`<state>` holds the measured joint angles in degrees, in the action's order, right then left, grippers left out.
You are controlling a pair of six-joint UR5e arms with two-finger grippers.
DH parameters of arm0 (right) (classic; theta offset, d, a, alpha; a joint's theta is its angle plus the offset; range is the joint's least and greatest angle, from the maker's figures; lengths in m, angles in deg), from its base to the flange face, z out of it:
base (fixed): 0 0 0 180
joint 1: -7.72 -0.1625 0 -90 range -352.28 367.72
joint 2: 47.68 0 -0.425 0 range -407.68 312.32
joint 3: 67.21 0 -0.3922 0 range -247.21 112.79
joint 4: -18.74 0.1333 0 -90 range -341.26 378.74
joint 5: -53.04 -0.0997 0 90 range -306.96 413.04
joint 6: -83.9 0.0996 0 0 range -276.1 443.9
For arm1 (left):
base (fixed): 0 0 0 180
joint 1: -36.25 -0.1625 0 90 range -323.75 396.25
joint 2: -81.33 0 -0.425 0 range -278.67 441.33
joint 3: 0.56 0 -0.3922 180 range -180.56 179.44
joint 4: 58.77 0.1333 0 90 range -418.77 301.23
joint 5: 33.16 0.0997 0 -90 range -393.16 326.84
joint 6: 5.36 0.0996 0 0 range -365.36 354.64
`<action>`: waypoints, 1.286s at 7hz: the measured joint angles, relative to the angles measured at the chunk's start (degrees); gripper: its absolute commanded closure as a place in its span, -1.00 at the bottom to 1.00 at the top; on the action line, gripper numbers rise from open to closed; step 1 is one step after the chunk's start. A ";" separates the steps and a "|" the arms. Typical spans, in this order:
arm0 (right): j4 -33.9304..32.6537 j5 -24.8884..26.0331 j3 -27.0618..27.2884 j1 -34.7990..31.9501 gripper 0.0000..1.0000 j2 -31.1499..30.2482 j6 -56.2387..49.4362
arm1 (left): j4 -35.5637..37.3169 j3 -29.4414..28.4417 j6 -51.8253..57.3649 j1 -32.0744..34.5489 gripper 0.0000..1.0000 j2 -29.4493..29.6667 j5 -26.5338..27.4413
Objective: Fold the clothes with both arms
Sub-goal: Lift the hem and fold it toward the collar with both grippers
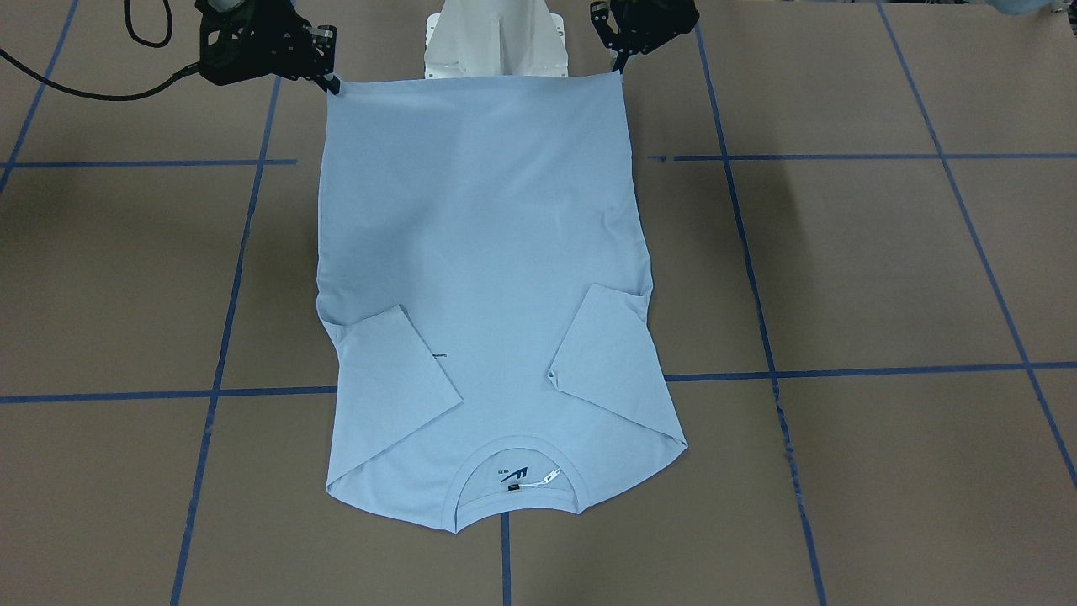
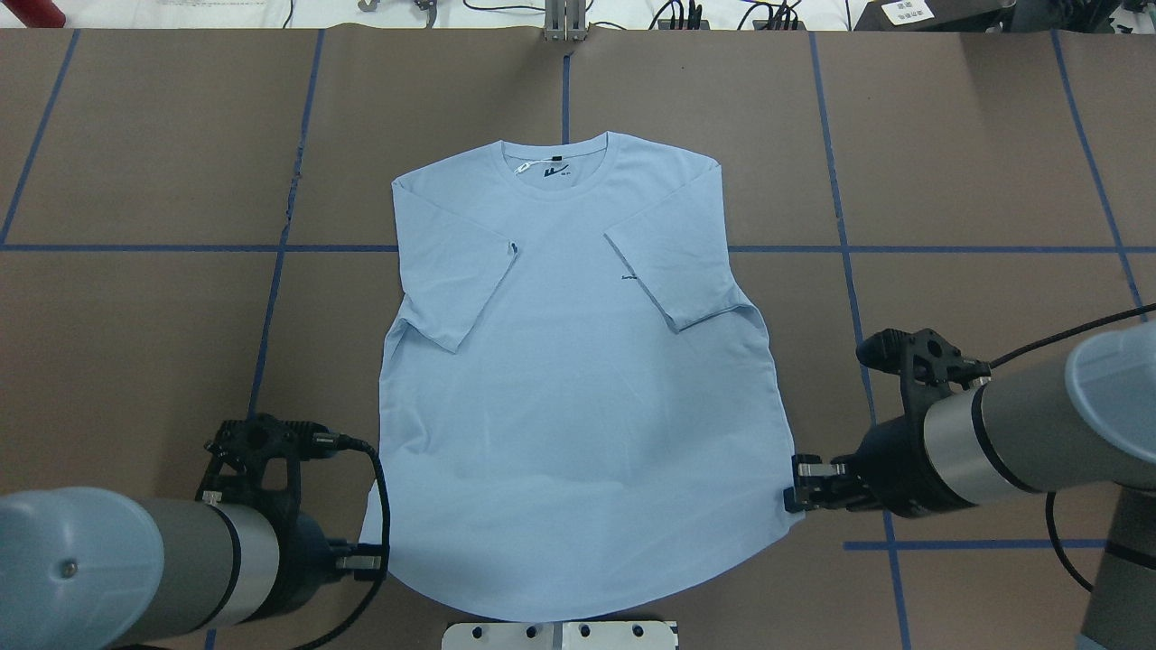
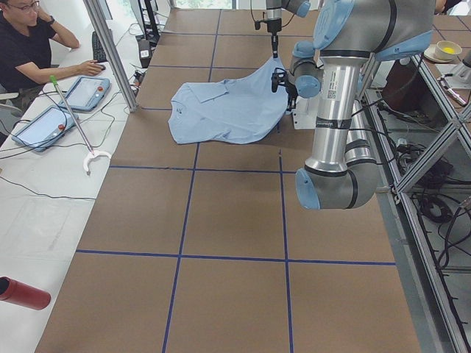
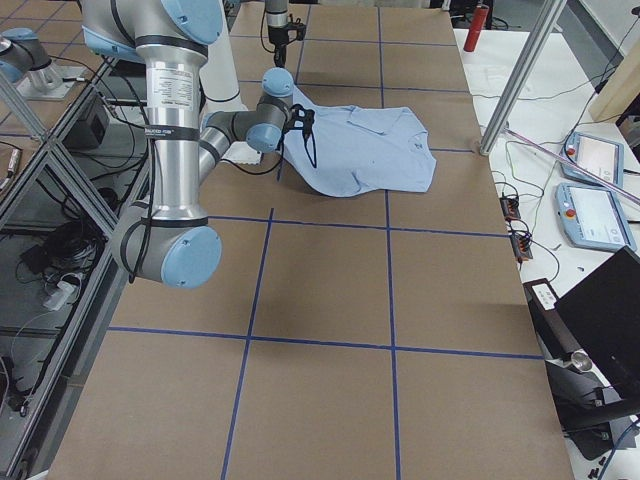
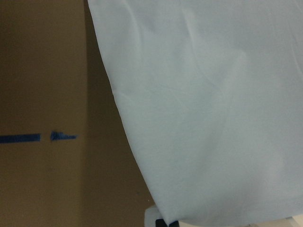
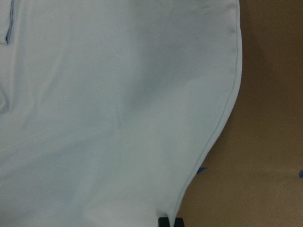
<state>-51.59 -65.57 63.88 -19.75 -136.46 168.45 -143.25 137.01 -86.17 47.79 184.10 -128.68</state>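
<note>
Light blue short-sleeved T-shirt (image 2: 578, 388) lies chest-up on the brown table (image 2: 135, 361) marked with blue tape lines. Round collar (image 2: 555, 153) on the side away from the robot, hem (image 1: 475, 80) closest to the white pedestal base (image 1: 494, 42). Both sleeves folded inward over the chest.

Black two-finger left gripper (image 2: 366, 561) sits at the hem corner on the robot's left. Black two-finger right gripper (image 2: 797, 485) sits at the opposite hem corner. Each is pinched tight on the fabric at its corner, so both grasp the shirt. In the front-facing view the hem runs straight and taut between them. Side views show the hem end raised off the table, with the collar end and sleeves resting flat on it.

Wrist views: cloth fills most of each picture and runs down to dark fingertips (image 6: 165, 222) at the bottom edge, largely cut off by the frame.

Hard to read: small dark chest print (image 2: 628, 278) peeks out at the edge of the sleeve on the robot's right, mostly covered, colours not legible. White neck tag (image 2: 524, 168) inside the collar, lettering too small. In the overhead view the left gripper is partly hidden by its own wrist and black cable (image 2: 384, 506).
</note>
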 measured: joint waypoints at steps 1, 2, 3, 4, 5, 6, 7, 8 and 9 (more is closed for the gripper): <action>0.02 -0.24 -2.07 -3.24 1.00 2.53 -0.54 | 0.01 -1.11 1.58 2.83 1.00 0.62 -0.09; -0.03 -1.82 -4.59 -7.50 1.00 4.57 -2.13 | -0.01 -2.89 3.07 5.24 1.00 1.50 -0.10; -0.06 -5.44 -7.97 -12.67 1.00 6.41 -4.53 | -0.03 -5.29 4.04 7.13 1.00 2.78 -0.12; -0.05 -8.24 -11.19 -16.48 1.00 8.10 -6.29 | 0.01 -7.51 4.83 9.15 1.00 4.49 -0.18; -0.04 -9.33 -14.12 -18.26 1.00 10.19 -7.04 | 0.06 -9.61 5.66 11.76 1.00 6.38 -0.85; -0.05 -9.57 -17.02 -19.11 1.00 12.81 -7.24 | 0.00 -12.19 6.89 15.29 1.00 8.70 -2.42; -0.07 -9.54 -19.60 -19.71 1.00 15.05 -7.26 | -0.25 -15.08 8.13 19.04 1.00 10.81 -3.59; -0.07 -9.48 -22.23 -20.36 1.00 17.03 -7.33 | -1.04 -18.63 9.75 22.53 1.00 12.61 -4.14; -0.06 -9.31 -25.03 -21.18 1.00 18.79 -7.44 | -3.19 -22.57 11.29 24.73 1.00 13.78 -4.30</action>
<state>-51.64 -74.88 38.86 -40.93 -117.67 161.01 -146.44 114.44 -74.88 72.51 197.88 -132.98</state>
